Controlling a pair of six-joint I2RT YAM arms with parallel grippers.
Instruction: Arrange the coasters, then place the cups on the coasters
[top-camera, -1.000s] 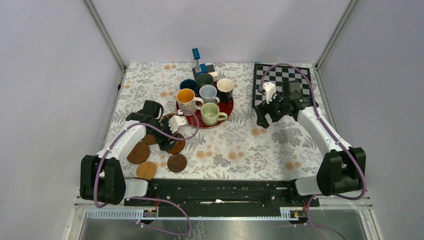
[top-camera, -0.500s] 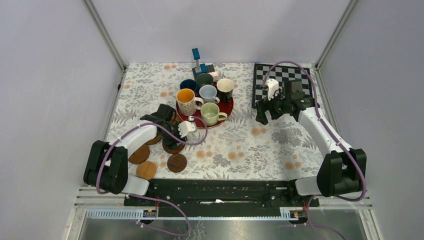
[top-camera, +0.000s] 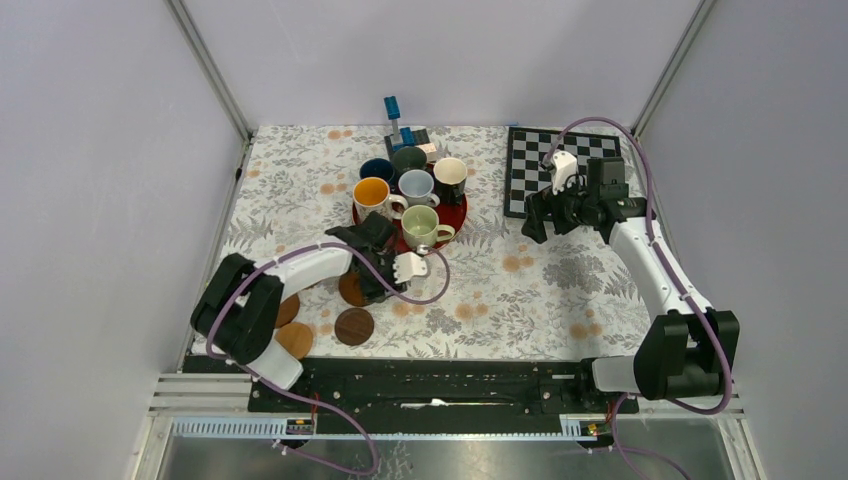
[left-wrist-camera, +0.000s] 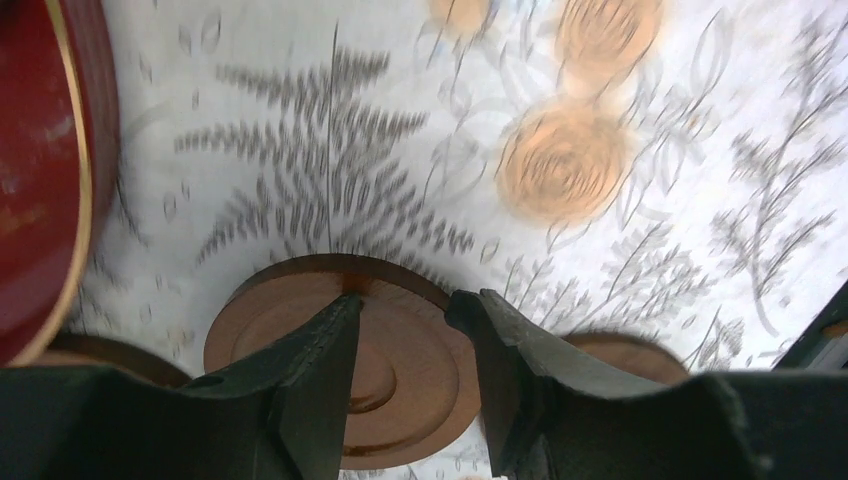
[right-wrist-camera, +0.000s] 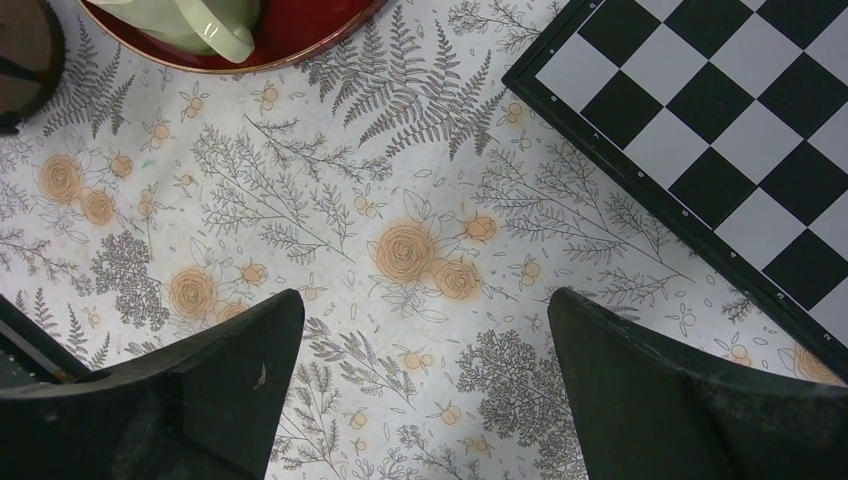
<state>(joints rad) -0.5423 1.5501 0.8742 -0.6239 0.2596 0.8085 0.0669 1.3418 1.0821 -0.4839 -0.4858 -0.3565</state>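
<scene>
My left gripper (top-camera: 380, 282) hangs just in front of the red tray (top-camera: 458, 212). In the left wrist view the left gripper (left-wrist-camera: 405, 300) has its jaws drawn in on a brown coaster (left-wrist-camera: 400, 380). One finger lies across the disc and the other presses its right rim. The coaster looks sharp while the cloth behind it blurs. Other coasters (top-camera: 353, 326) (top-camera: 294, 340) (top-camera: 288, 308) lie near the left front. The cups stand on the tray, among them the pale green (top-camera: 420, 225), the orange-lined (top-camera: 371, 195) and the light blue (top-camera: 416, 184). My right gripper (top-camera: 532, 226) (right-wrist-camera: 425, 300) is open and holds nothing.
A chessboard (top-camera: 565, 160) (right-wrist-camera: 720, 130) lies at the back right, next to my right gripper. A blue upright piece (top-camera: 393, 108) on a dark base stands behind the tray. Metal frame posts and grey walls close in the floral tablecloth.
My left arm has shifted a little to the right over the coasters while its jaws narrowed on a coaster. My right arm has barely moved.
</scene>
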